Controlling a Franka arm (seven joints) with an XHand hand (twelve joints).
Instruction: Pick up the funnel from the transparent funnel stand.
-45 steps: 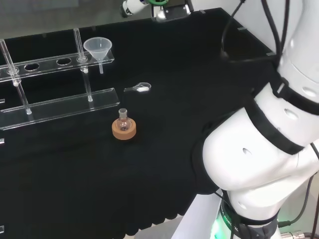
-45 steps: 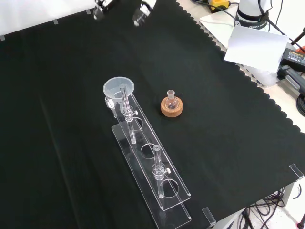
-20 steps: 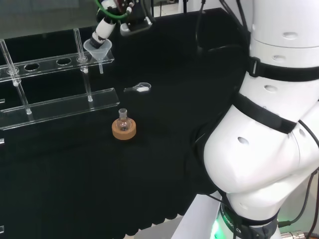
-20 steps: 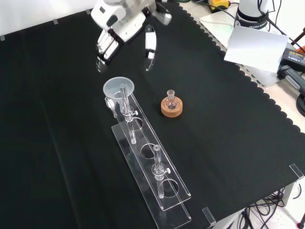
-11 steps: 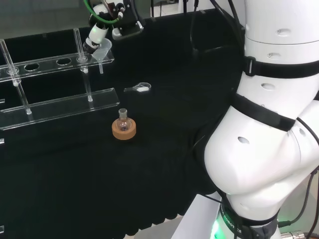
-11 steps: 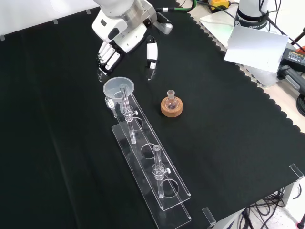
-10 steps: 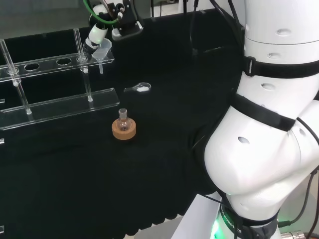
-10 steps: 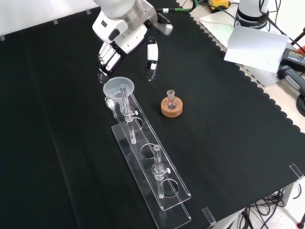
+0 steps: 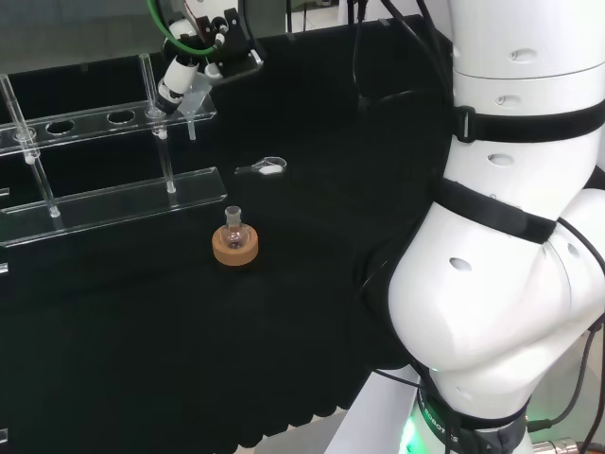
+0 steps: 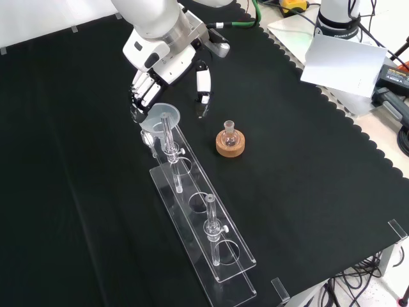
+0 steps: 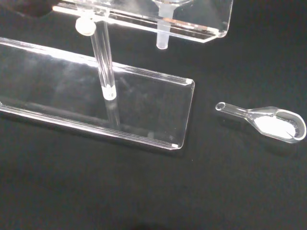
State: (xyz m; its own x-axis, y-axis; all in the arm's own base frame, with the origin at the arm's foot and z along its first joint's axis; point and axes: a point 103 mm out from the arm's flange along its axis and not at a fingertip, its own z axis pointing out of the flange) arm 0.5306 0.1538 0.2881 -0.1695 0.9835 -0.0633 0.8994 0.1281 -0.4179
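Note:
A clear funnel (image 10: 160, 118) sits in the end hole of the transparent stand (image 10: 220, 246), its stem (image 11: 164, 36) poking down through the upper shelf. The black and white hand (image 10: 163, 61) hovers just above and beyond the funnel in the front view. Its fingers (image 10: 143, 94) are slightly bent and reach down to the funnel's far left rim. The thumb (image 10: 203, 84) is spread well apart on the right. Nothing is held. In the head view the hand (image 9: 186, 62) covers most of the funnel (image 9: 197, 92).
A small round flask (image 10: 229, 133) stands on a cork ring (image 10: 231, 147) to the right of the stand in the front view. A clear spoon with white powder (image 11: 271, 123) lies on the cloth by the stand's base (image 11: 139, 110), spoon (image 9: 265, 168). The arm's white links (image 9: 510, 236) stand at the head view's right.
The hand has come in from the bench's far edge and dropped toward the funnel, its fingers now at the rim. Funnel, stand, flask and spoon have not moved.

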